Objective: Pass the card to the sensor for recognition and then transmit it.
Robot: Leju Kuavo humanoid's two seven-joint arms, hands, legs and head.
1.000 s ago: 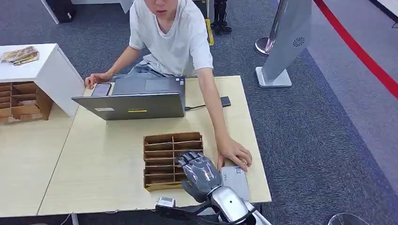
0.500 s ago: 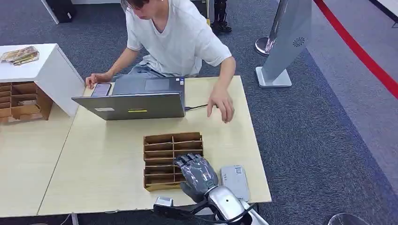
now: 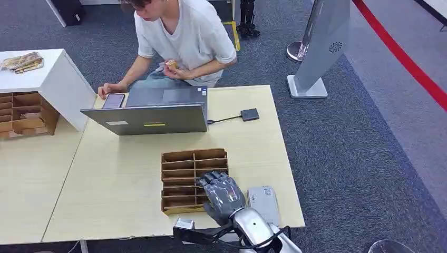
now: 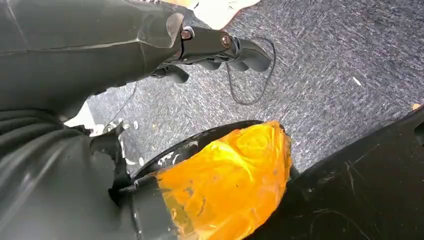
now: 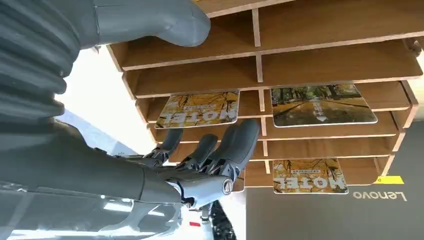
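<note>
Grey carpet surrounds a pale wooden table [image 3: 116, 179] where the robot's right hand [image 3: 224, 196] hovers over the near right part of a slotted wooden rack [image 3: 194, 180], fingers [image 5: 240, 142] loosely curled and holding nothing. From the head view the rack's contents are hard to make out — the right wrist view shows three cards lying in its slots: one [image 5: 199, 109] and a second [image 5: 322, 105] side by side, a third [image 5: 310, 176] lower in that picture. A grey sensor [image 3: 263, 203] lies just beside the hand, near the table's edge. Behind the rack stands one laptop [image 3: 153, 112], a person [image 3: 182, 39] seated beyond it. The left hand [image 4: 220, 47], seen in its wrist view above carpet, hangs with fingers open, holding nothing.
</note>
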